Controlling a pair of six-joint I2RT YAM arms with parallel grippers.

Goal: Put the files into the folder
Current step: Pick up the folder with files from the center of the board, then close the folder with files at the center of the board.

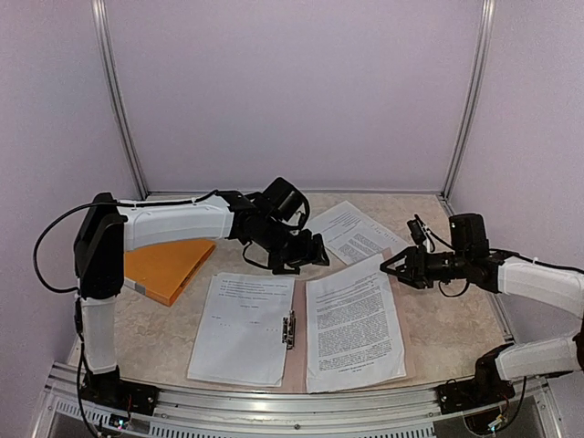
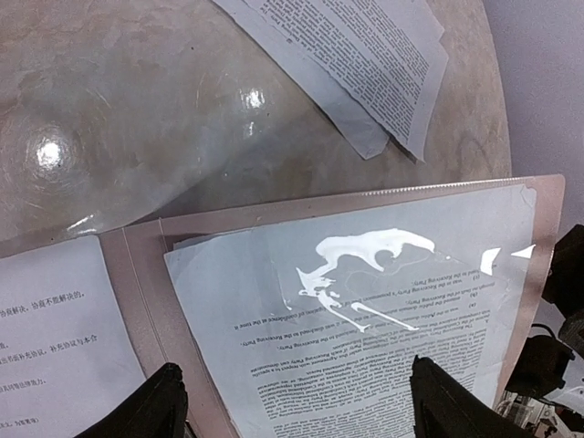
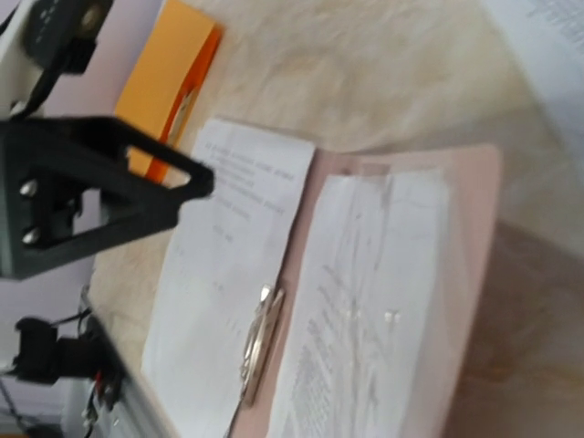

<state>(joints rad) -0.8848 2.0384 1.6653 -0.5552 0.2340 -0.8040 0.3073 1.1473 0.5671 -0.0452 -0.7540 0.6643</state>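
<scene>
loose files (image 1: 358,232) just beyond folder's (image 1: 300,372) far edge

Sheet (image 2: 274,365) seemingly inside folder (image 2: 146,292); files (image 2: 383,55) beyond.

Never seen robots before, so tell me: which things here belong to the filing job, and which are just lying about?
Job: open pink folder; sheet on its left half; sheet on its right half; loose printed sheets behind it.
Lying about: orange book-like thing.
</scene>
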